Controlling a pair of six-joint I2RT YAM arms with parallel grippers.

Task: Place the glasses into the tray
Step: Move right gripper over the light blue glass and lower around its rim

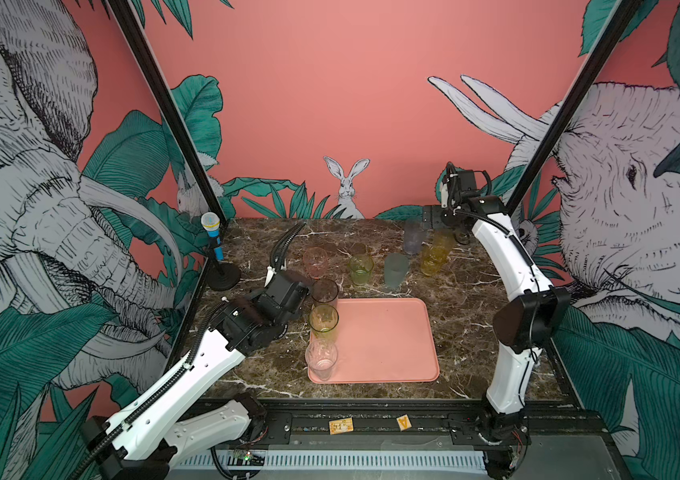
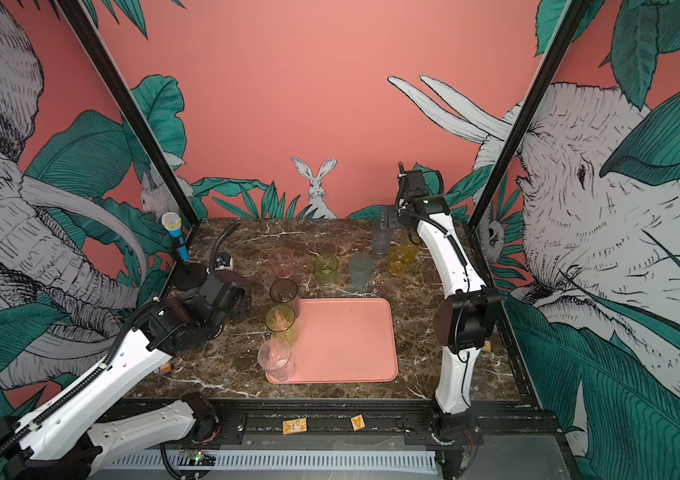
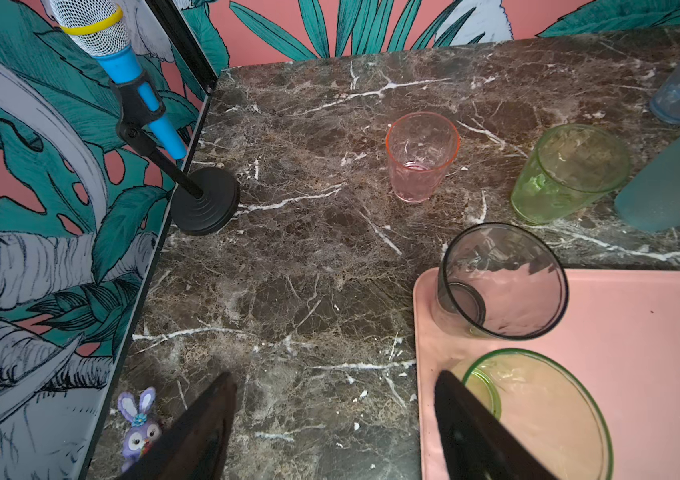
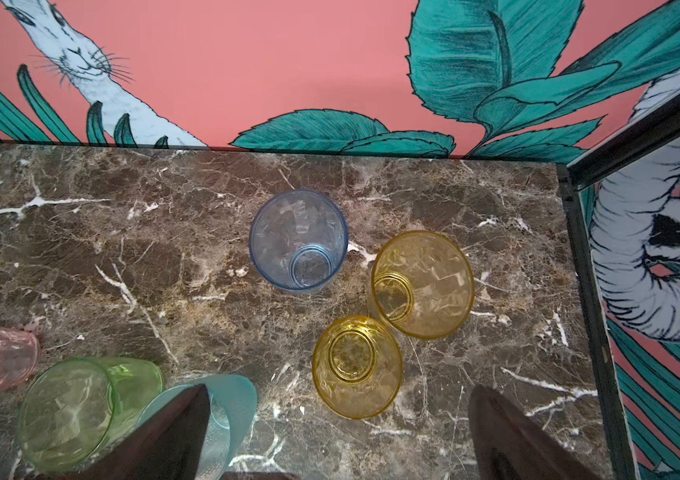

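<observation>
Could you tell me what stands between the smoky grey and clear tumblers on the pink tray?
A tall green translucent tumbler, shown in both top views.

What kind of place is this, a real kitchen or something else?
Probably a staged robot work cell, not a kitchen. The left arm and the right arm are mounted on a black rail at the front of a marble-look table, and wall panels printed with jungle animals close it in on three sides.
</observation>
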